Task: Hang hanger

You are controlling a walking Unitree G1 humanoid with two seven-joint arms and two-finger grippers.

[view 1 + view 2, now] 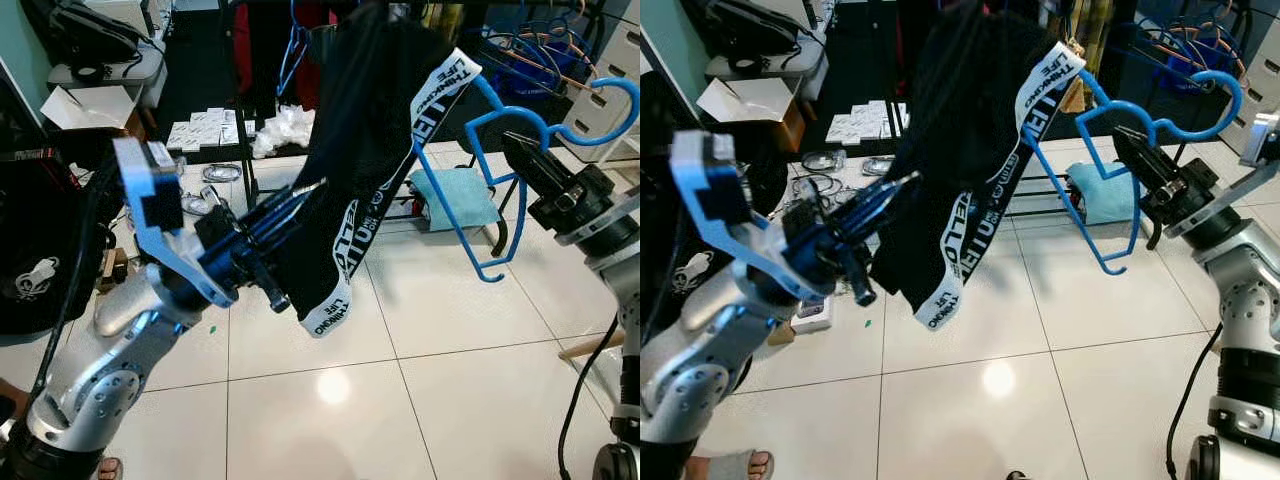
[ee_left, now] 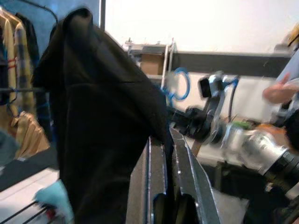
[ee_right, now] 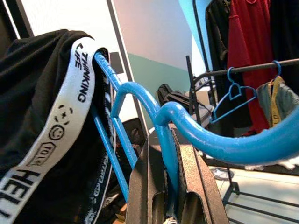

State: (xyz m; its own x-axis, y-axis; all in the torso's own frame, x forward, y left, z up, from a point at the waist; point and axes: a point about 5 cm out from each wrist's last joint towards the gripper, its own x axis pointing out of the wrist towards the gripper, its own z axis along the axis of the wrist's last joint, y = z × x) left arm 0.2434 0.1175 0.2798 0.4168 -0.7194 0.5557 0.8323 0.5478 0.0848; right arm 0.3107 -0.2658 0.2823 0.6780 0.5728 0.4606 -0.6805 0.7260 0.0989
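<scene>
A blue plastic hanger [image 1: 487,150] hangs in the air before me, hook [image 1: 612,110] to the right. A black garment [image 1: 365,130] with a white lettered band [image 1: 345,270] drapes over its left end. My right gripper [image 1: 520,150] is shut on the hanger just below the hook; the blue neck [image 3: 164,140] runs between its fingers. My left gripper [image 1: 310,190] reaches up from the lower left and is shut on the black garment's edge [image 2: 161,135]. A clothes rail [image 3: 243,69] with a blue hanger and red clothes stands beyond.
A black rack with a teal cloth [image 1: 455,195] on its low shelf stands on the tiled floor behind the hanger. A cluttered low table [image 1: 215,130] and cables lie at the left. A person's hand [image 2: 280,91] is visible past my right arm. A black bag [image 1: 35,250] sits at far left.
</scene>
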